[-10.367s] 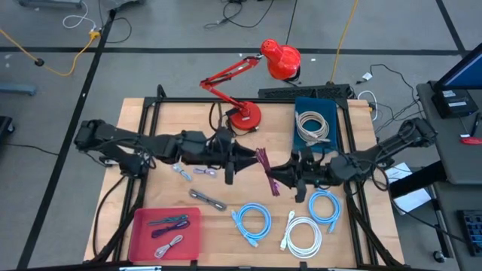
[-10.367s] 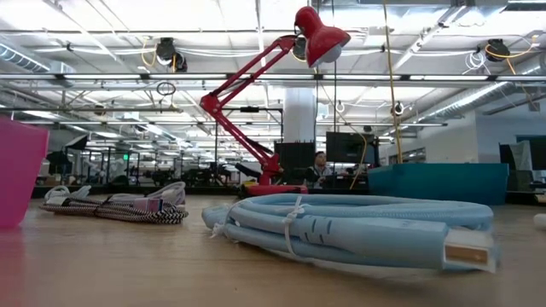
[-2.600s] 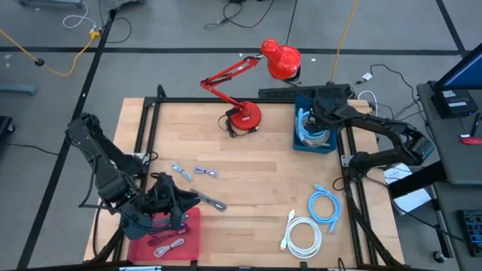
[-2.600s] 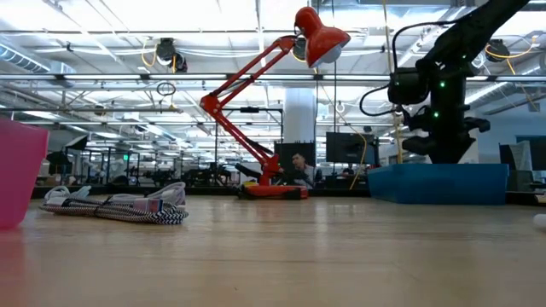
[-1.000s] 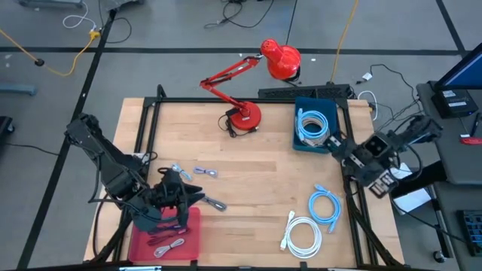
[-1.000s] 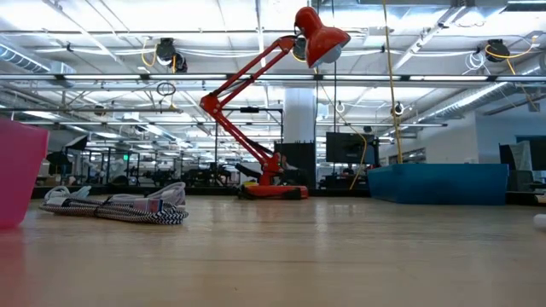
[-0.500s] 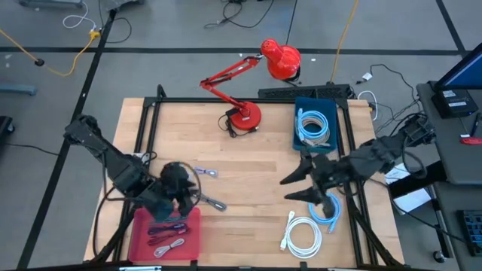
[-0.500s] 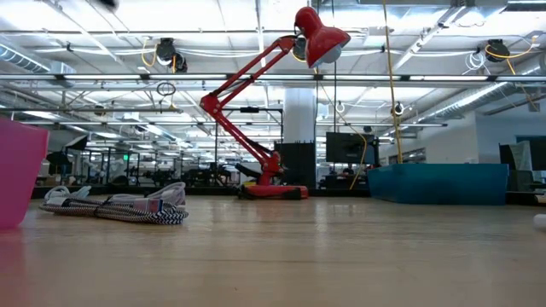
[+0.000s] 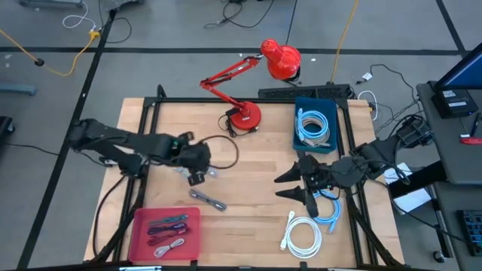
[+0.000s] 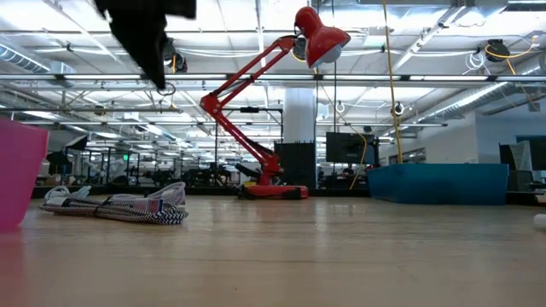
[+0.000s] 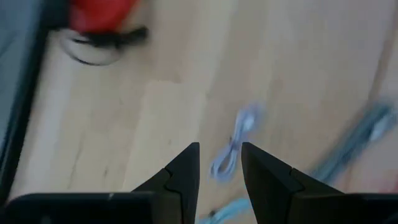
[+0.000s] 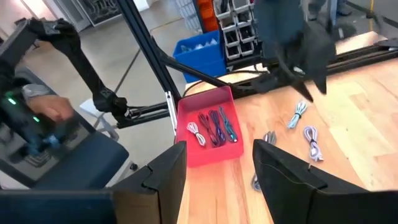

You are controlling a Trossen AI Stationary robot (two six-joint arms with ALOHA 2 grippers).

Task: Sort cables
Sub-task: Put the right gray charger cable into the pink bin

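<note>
My left gripper is open above two short bundled cables in the table's middle; a pale purple one lies just beyond its fingertips. A grey bundled cable lies nearer the front. My right gripper is open and empty, hovering left of a coiled light-blue cable. A coiled white cable lies at the front right. The pink tray holds short purple, maroon and teal cables. The blue bin holds coiled light-blue and beige cables.
A red desk lamp stands at the table's far middle, its black cord looping beside the base. A striped cable bundle lies at the left in the low view. Bare wood lies between the two grippers.
My left gripper has swung from over the pink tray toward the table's far edge and right, to above the short cables in the middle. My right gripper has swung in from the table's right edge toward the middle, fingers spread, beside the light-blue coil.
</note>
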